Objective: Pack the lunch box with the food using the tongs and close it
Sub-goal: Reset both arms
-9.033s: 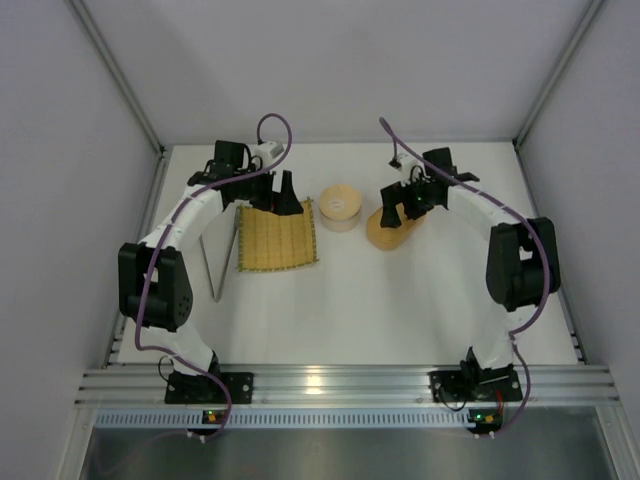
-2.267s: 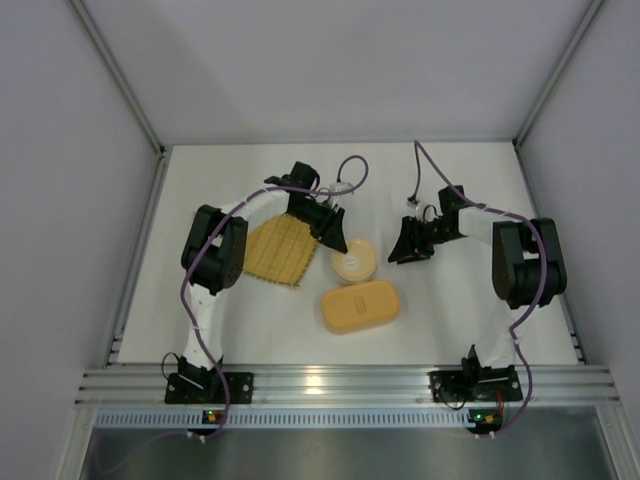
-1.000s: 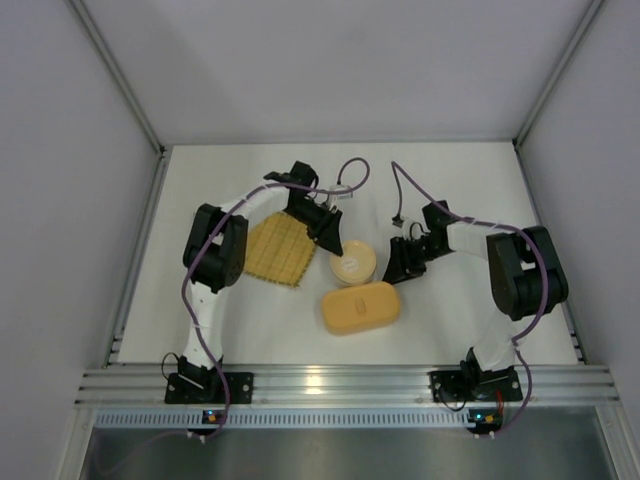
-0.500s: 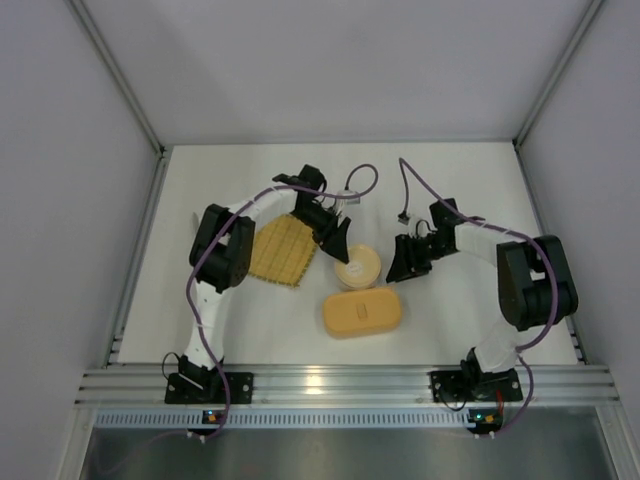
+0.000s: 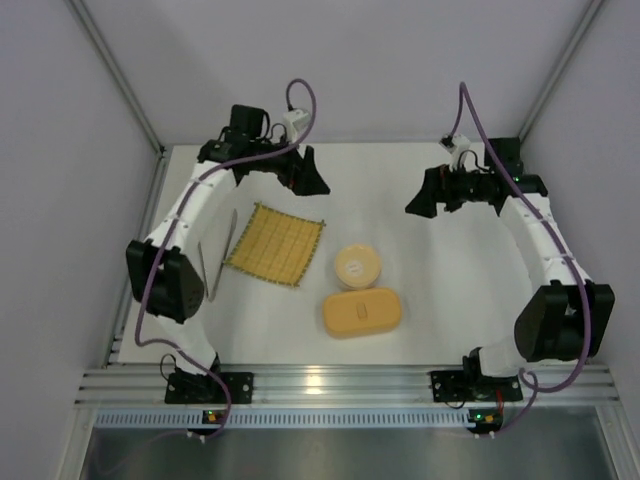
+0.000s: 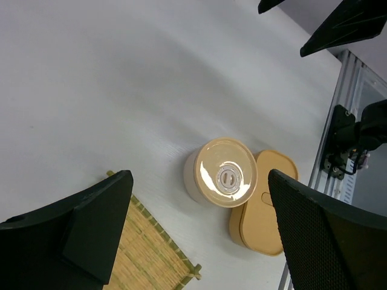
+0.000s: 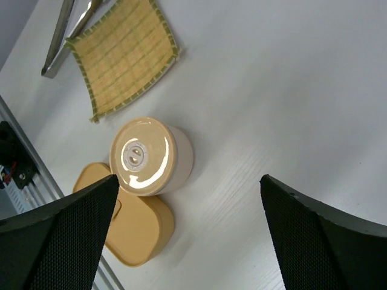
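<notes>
The yellow-orange lunch box [image 5: 362, 312] lies near the middle of the table's front edge with its lid on; it also shows in the wrist views [image 6: 266, 212] [image 7: 134, 228]. The silver tongs [image 5: 215, 255] [image 7: 65, 29] lie on the table left of the woven mat [image 5: 275, 243]. No food shows in any view. My left gripper [image 5: 305, 176] [image 6: 199, 176] hangs open and empty, high over the far left. High over the far right, my right gripper [image 5: 426, 198] [image 7: 188, 179] is also open and empty.
A round bowl with a tan lid [image 5: 358, 266] [image 6: 227, 172] [image 7: 148, 156] stands just behind the lunch box, touching or nearly touching it. The mat [image 6: 151, 260] [image 7: 124, 54] lies flat and bare. Walls close the table on three sides.
Both arms have risen and drawn back from the bowl toward the far corners. Both grippers are still wide open. The tongs now show left of the mat.
</notes>
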